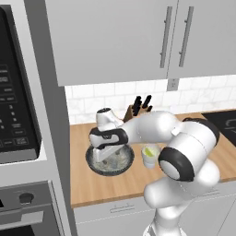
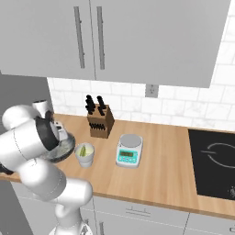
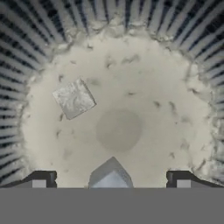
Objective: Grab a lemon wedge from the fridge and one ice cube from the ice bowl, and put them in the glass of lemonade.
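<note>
Gripper (image 3: 111,179) hangs inside the ice bowl (image 1: 94,167) on the desk (image 2: 160,170), fingers (image 3: 40,179) spread wide with nothing held. One ice cube (image 3: 74,99) lies flat on the pale bowl floor, up and left in the hand view; a second (image 3: 110,176) sits right between the fingertips, corner pointing up the frame. Judged light, hard and slick, likely to skate on the glazed floor, so best pinched low across two flat opposite faces, not corners. A cube has no real long axis; the far one sits rotated, edges diagonal. Glass of lemonade (image 2: 85,154) stands just beside the bowl, the lemon wedge (image 2: 83,150) apparently already inside.
</note>
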